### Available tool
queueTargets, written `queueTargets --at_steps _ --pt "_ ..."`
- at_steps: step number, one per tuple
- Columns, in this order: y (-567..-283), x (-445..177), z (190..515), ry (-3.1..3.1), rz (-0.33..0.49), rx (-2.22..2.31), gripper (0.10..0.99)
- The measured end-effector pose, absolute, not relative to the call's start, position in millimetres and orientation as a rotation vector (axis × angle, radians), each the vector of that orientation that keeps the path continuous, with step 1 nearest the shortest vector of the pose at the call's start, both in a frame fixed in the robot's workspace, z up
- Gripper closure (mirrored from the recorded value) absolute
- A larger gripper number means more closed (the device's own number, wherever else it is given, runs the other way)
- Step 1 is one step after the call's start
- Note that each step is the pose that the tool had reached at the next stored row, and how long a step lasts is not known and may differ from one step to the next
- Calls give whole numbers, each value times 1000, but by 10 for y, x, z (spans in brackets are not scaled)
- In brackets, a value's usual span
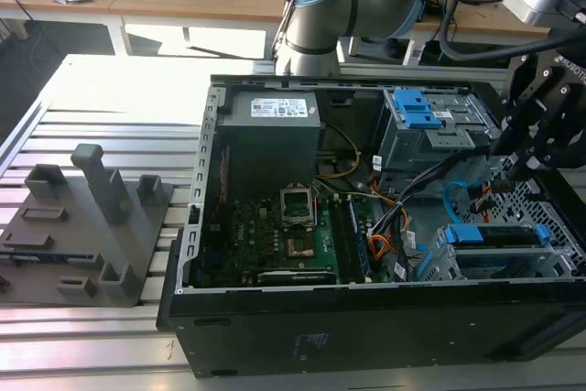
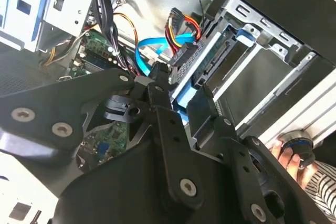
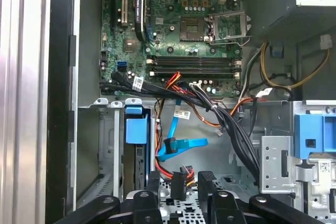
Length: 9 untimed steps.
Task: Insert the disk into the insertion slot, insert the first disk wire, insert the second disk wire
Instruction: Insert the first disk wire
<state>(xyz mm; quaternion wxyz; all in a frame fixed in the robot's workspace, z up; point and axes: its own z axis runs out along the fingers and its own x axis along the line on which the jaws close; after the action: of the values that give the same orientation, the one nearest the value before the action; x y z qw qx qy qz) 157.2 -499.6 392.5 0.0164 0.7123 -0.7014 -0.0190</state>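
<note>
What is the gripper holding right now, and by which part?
Nothing, it seems: the gripper is open, with the dark plug of the red and yellow wires between its fingers but untouched.

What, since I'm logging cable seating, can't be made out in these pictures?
- Second wrist view: the gripper covers where the second disk wire ends, so its seating cannot be told.
- Exterior view: the disk sits inside the insertion slot; its label is hidden.
</note>
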Motion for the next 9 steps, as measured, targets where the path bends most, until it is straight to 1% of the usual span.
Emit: queueTargets --at_steps 9 --pt "-4879 1647 3706 -2196 -56 2187 667"
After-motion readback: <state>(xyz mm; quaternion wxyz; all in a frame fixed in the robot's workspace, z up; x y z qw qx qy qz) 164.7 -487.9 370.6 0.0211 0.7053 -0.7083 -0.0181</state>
